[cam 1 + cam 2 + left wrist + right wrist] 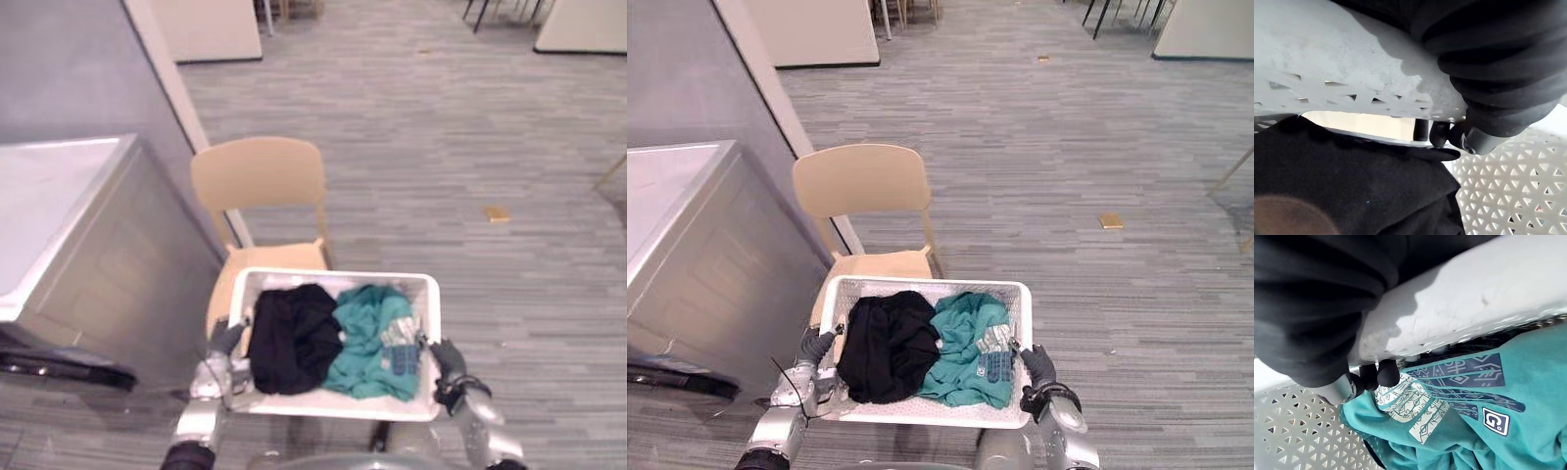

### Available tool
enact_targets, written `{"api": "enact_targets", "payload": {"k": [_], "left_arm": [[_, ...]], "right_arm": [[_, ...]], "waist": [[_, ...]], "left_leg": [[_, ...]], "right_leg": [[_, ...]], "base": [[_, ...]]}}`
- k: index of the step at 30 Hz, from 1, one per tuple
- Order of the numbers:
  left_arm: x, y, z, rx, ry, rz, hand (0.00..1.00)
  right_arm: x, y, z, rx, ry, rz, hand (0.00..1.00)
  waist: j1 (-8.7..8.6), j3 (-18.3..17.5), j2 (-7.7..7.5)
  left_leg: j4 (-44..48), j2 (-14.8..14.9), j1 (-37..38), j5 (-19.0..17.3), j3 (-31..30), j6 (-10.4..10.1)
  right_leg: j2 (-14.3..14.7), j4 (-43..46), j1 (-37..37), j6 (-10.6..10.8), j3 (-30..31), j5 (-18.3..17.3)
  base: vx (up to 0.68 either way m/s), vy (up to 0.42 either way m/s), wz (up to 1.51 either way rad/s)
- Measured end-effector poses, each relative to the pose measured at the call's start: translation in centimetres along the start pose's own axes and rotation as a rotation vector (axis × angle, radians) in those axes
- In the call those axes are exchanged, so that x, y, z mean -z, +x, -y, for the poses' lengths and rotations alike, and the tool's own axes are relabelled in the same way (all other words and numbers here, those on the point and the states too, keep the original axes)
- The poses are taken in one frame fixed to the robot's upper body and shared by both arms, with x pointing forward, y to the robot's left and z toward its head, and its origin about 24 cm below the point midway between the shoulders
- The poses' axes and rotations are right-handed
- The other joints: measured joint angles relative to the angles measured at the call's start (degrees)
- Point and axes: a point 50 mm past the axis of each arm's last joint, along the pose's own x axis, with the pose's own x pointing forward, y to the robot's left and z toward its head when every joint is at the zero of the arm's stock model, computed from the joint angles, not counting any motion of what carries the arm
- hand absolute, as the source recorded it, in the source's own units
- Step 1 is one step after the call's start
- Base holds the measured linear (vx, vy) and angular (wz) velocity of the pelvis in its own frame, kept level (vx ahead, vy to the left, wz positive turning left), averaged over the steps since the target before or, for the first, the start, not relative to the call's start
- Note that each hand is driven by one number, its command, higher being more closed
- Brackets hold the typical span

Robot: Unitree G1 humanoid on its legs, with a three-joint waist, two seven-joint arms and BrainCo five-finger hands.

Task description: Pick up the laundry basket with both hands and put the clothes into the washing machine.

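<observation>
Basket: white perforated plastic laundry basket sits between the 2 hands, 1 hand on each short side.
Load: black crumpled garment lies just inside the left hand's side. Teal printed garment lies just inside the right hand's side. The 2 touch mid-basket.
Left hand: left hand clamped on the rim, dark fingertips hooked over the edge, just beside the black cloth.
Right hand: right hand clamped the same way, fingertips curled under the rim, just beside the teal cloth.
Pose: both arms come in low and near the body. Hands are roughly level, and the palms appear to face each other across the basket.
Done: 2-handed grasp looks made.
Lift: cannot tell if the basket is clear of the pale wooden chair beyond the hands. The basket's far part overlaps the seat.
Remaining: carry to the grey box-shaped appliance out past the left hand, likely the washer. Both garments are in the basket, so 0 loaded.
</observation>
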Motion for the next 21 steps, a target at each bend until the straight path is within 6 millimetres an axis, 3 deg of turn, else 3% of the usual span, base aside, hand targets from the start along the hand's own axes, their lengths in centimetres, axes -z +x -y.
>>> {"api": "enact_targets", "payload": {"k": [1,2,4,7,9,12,13,14,17,19,20,21], "left_arm": [[0.1,-0.1,1.1,0.016,-0.031,-0.006,1.00],[-0.2,0.0,1.3,0.017,-0.037,0.002,1.00],[-0.7,0.2,2.0,0.028,-0.055,0.018,1.00],[-0.6,-0.1,2.2,0.028,-0.071,0.029,1.00],[-0.3,-0.3,2.3,0.031,-0.078,0.023,1.00],[0.4,-0.7,2.3,0.032,-0.072,0.000,1.00],[0.6,-0.8,2.3,0.032,-0.073,-0.007,1.00],[0.9,-0.9,2.2,0.030,-0.072,-0.014,1.00],[0.5,-1.2,1.8,0.021,-0.078,0.009,1.00],[-0.1,-1.2,1.8,0.023,-0.082,0.033,1.00],[-0.1,-1.3,2.0,0.026,-0.086,0.038,1.00],[-0.1,-1.3,2.1,0.029,-0.089,0.036,1.00]], "right_arm": [[-0.9,0.3,0.8,0.020,-0.027,0.015,1.00],[-1.4,0.4,0.9,0.014,-0.036,0.026,1.00],[-2.1,0.5,1.4,0.025,-0.042,0.049,1.00],[-2.6,0.2,1.3,0.015,-0.051,0.076,1.00],[-2.3,0.0,1.4,0.019,-0.049,0.069,1.00],[-1.6,-0.4,1.6,0.027,-0.047,0.046,1.00],[-1.6,-0.5,1.7,0.029,-0.047,0.041,1.00],[-1.4,-0.5,1.7,0.031,-0.045,0.035,1.00],[-1.8,-0.4,1.3,0.017,-0.052,0.052,1.00],[-2.2,-0.4,1.2,0.015,-0.054,0.076,1.00],[-2.6,-0.5,1.4,0.022,-0.058,0.089,1.00],[-2.7,-0.6,1.6,0.027,-0.060,0.093,1.00]], "waist": [[0.58,0.52,1.96],[0.54,0.24,2.64],[0.54,0.40,2.73],[0.82,0.33,2.80],[0.77,0.40,3.16],[1.42,0.54,3.64],[1.83,0.80,4.01],[2.11,1.21,3.34],[2.21,1.24,3.04],[1.81,0.99,2.37],[1.01,0.33,2.69],[0.69,0.00,3.16]], "left_leg": [[-1.41,1.79,-0.08,-0.06,-1.50,-0.17],[-1.99,1.53,-0.69,0.31,-2.06,-0.28],[-4.17,0.48,-2.22,4.28,-4.13,0.30],[-3.96,1.60,-1.11,4.59,-4.46,0.70],[2.88,2.57,-4.56,2.06,-5.62,1.02],[14.88,4.30,-10.23,1.88,-4.17,0.94],[16.70,4.67,-10.62,2.00,-3.69,1.09],[18.83,4.92,-11.34,1.96,-3.23,1.89],[19.73,8.65,-11.28,0.44,-1.72,3.66],[15.01,9.49,-11.09,1.18,-2.61,2.89],[9.01,9.03,-10.40,3.82,-4.65,-0.81],[6.26,9.02,-9.77,5.78,-4.96,-1.75]], "right_leg": [[2.55,-2.94,1.86,-0.47,-1.87,1.58],[2.90,-3.40,1.93,-0.49,-1.93,1.58],[4.24,-4.96,4.04,-0.57,-4.15,1.50],[6.32,-9.45,8.06,-0.76,-5.04,0.85],[5.81,-9.32,8.48,0.13,-6.15,-0.76],[3.86,-8.11,8.84,-0.08,-7.42,-1.54],[3.49,-8.32,9.61,-0.14,-7.60,-1.58],[2.62,-8.65,10.39,-0.15,-7.66,-1.59],[0.97,-8.72,10.31,0.50,-7.18,-1.19],[-1.05,-8.88,9.09,2.14,-6.26,-0.15],[-2.27,-9.19,7.75,3.97,-5.81,0.99],[-2.48,-9.28,7.25,4.62,-5.76,1.40]], "base": [[0.17,-0.143,0.17],[0.17,-0.150,0.11],[0.11,-0.126,0.31],[0.06,-0.083,0.31],[-0.03,0.024,0.40],[-0.03,0.048,0.33],[-0.01,0.072,0.22],[-0.02,0.082,0.13],[-0.03,0.098,-0.02],[0.00,0.230,-0.04],[0.02,0.295,0.00],[0.04,0.419,0.04]]}}
